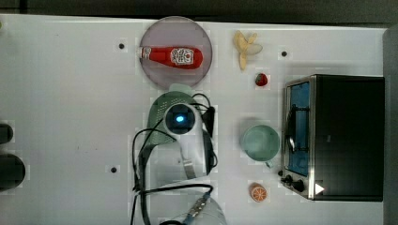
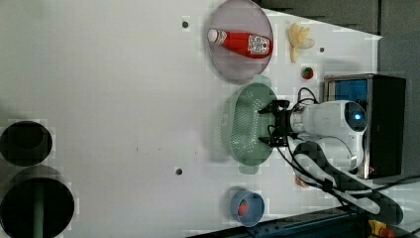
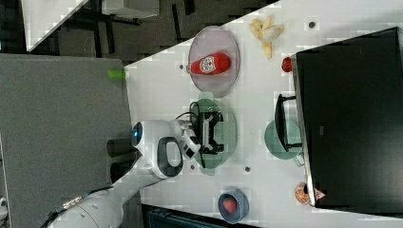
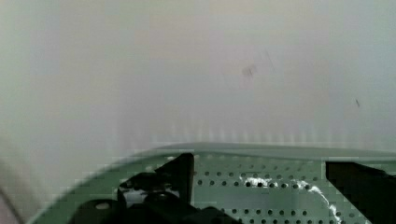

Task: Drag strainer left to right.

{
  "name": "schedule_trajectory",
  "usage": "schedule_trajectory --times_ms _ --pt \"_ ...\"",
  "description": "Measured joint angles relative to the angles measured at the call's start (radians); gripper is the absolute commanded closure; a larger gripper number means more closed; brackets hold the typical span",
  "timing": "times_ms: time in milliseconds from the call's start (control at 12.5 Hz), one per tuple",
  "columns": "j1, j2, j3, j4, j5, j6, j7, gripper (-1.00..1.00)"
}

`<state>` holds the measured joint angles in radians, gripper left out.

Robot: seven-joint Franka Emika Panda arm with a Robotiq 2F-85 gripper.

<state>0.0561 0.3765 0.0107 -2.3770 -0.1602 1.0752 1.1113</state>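
The strainer [image 1: 158,112] is a pale mint-green oblong colander with a holed bottom, lying mid-table just below the plate in the top view. My arm covers most of it there. In the left view my gripper [image 2: 267,126] reaches into the strainer [image 2: 242,129] near its right rim, open, with one black finger toward each long end. The right view shows the gripper [image 3: 220,132] spread over the strainer's [image 3: 230,128] middle. In the wrist view the fingers [image 4: 182,168] sit low over the perforated floor [image 4: 289,205], with nothing between them.
A grey-lilac plate [image 1: 155,70] holding a ketchup bottle [image 1: 171,56] touches the strainer's far end. On the top view's right are a teal cup [image 1: 260,143], a toaster oven [image 1: 342,136], a banana peel [image 1: 246,47], a strawberry [image 1: 261,79] and an orange slice [image 1: 258,192]. A blue bowl [image 2: 247,207] stands near the arm's base.
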Motion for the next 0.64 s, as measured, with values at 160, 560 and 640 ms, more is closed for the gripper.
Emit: schedule_trajectory --times_ms 160,560,640 --pt "0.008 -0.006 -0.064 -0.018 -0.002 -0.007 -0.063 -1.0" --pt "-0.005 0.007 -0.174 -0.027 -0.009 0.039 -0.153 -1.0" --pt "-0.012 0.005 -0.182 -0.027 -0.009 0.04 -0.166 -1.0"
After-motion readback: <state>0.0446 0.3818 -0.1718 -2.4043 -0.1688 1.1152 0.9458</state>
